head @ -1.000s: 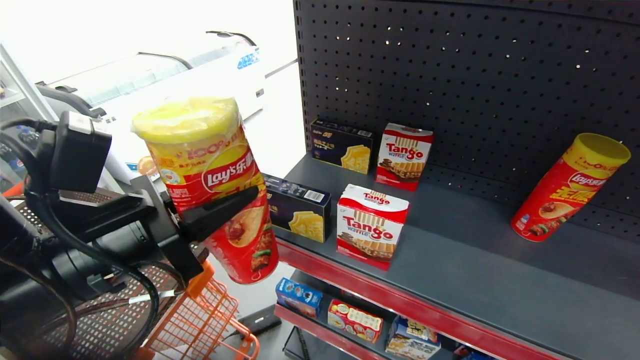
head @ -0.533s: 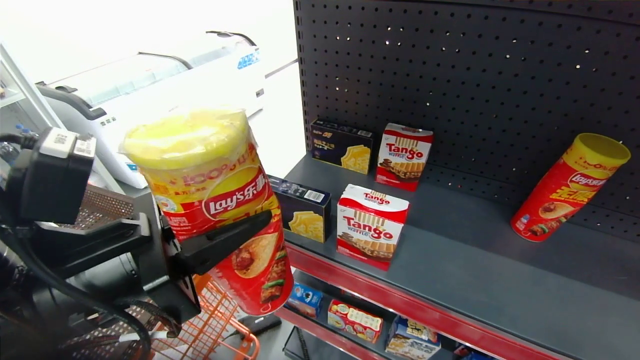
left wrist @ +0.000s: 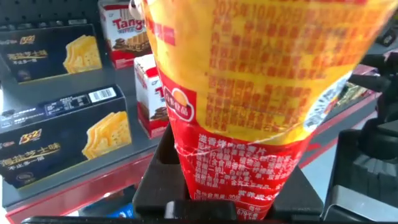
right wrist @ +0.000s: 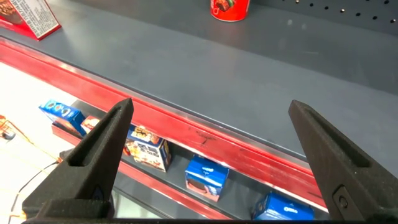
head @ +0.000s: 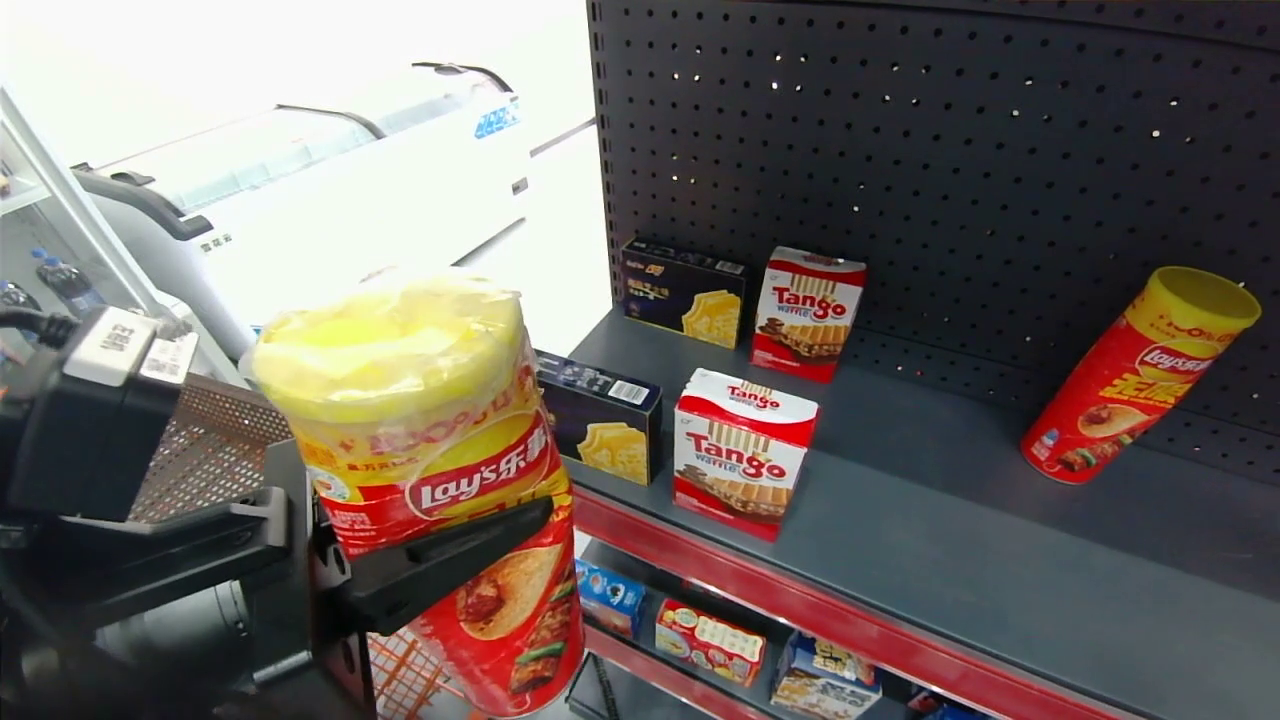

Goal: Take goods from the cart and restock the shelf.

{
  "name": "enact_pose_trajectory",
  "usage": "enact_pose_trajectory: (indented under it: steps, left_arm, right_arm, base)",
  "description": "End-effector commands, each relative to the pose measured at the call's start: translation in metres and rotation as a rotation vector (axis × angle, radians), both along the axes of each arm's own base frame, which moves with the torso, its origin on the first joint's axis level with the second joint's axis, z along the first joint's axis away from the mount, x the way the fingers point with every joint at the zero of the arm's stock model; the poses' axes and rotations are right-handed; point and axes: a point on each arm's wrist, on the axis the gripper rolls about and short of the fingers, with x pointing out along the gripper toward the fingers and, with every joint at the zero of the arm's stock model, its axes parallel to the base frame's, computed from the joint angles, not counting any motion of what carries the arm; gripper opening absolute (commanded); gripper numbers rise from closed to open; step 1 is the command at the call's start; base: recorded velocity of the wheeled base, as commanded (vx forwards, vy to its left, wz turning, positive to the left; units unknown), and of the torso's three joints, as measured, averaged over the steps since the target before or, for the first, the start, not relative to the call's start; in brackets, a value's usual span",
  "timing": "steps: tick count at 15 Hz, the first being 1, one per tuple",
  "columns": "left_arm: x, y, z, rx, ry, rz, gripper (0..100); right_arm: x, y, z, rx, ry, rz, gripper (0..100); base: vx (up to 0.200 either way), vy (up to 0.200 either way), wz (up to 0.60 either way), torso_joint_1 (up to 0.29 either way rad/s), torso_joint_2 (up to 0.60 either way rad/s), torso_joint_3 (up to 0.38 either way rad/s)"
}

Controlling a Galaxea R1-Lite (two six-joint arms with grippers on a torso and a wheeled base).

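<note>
Store aisle, dark pegboard (head: 900,150) behind a grey shelf (head: 950,560). Nearest, at 8 o'clock: left tool (head: 450,545) clamped around the tall chip can (head: 420,420), upright, off the shelf, outside its red lip (head: 800,600). Right tool (right wrist: 211,109) spread wide, holding nothing, above that lip. Step in hand, as judged: carry toward the shelf. Next: clear the lip, steer toward 3 o'clock past the dark box (head: 600,420) and front wafer box (head: 740,460). Open room: bare deck at 4 o'clock, up to the leaning can (head: 1140,375) at 2 o'clock. Farthest: rear boxes (head: 805,310) near the pegboard.
</note>
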Motion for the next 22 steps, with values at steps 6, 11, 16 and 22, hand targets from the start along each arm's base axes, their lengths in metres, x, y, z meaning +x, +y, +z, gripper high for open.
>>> enact_pose_trajectory:
  steps: [6, 11, 16, 22]
  left_arm:
    - [-0.0030, -0.0062, -0.0004, 0.001, 0.001, -0.040, 0]
    - [-0.0029, -0.0063, 0.0002, 0.000, -0.001, -0.039, 0]
    - [-0.0025, -0.0049, -0.0013, 0.000, 0.001, -0.031, 0]
    - [0.0003, -0.0001, -0.0011, -0.005, 0.000, 0.000, 0]
  right_arm:
    - [0.0000, 0.0000, 0.0000, 0.000, 0.000, 0.002, 100]
    - [0.0000, 0.0000, 0.0000, 0.000, 0.000, 0.000, 100]
    - [0.0000, 0.0000, 0.0000, 0.000, 0.000, 0.002, 100]
    - [0.0000, 0.0000, 0.0000, -0.002, 0.000, 0.002, 100]
  base:
    - [0.000, 0.000, -0.60, 0.003, 0.00, 0.003]
    - [0.000, 0.000, -0.48, 0.003, 0.00, 0.003]
    - [0.000, 0.000, 0.00, 0.000, 0.00, 0.000]
    - [0.000, 0.000, 0.00, 0.000, 0.00, 0.000]
